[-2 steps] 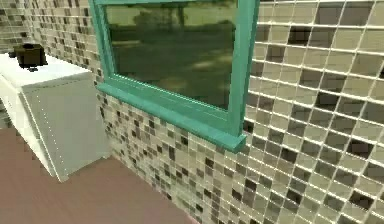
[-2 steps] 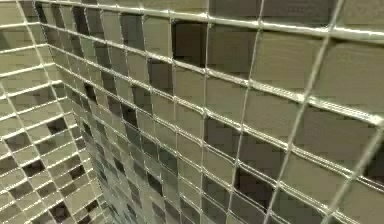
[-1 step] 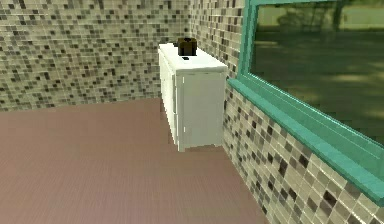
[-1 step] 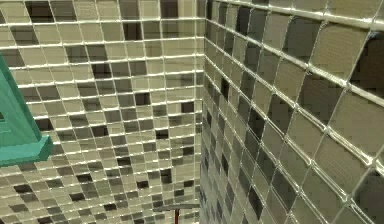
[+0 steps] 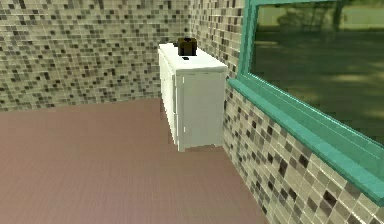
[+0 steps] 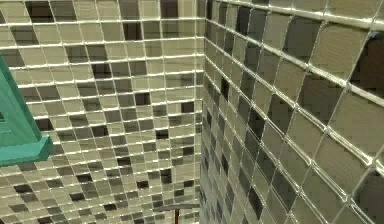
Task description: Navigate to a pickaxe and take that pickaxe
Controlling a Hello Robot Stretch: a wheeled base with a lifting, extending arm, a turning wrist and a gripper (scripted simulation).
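Observation:
A small dark object (image 5: 186,44) sits on top of a white cabinet (image 5: 193,97) that stands against the tiled wall ahead, at the far end of the room. Its shape is too small to tell whether it is a pickaxe.
Brown floor (image 5: 100,160) stretches from the forward view's bottom to the cabinet. A mosaic-tiled wall with a teal-framed window (image 5: 310,110) runs along the forward view's right. In the arm side view, tiled walls meet at a corner (image 6: 205,110), with a teal window sill end (image 6: 20,125) at its left.

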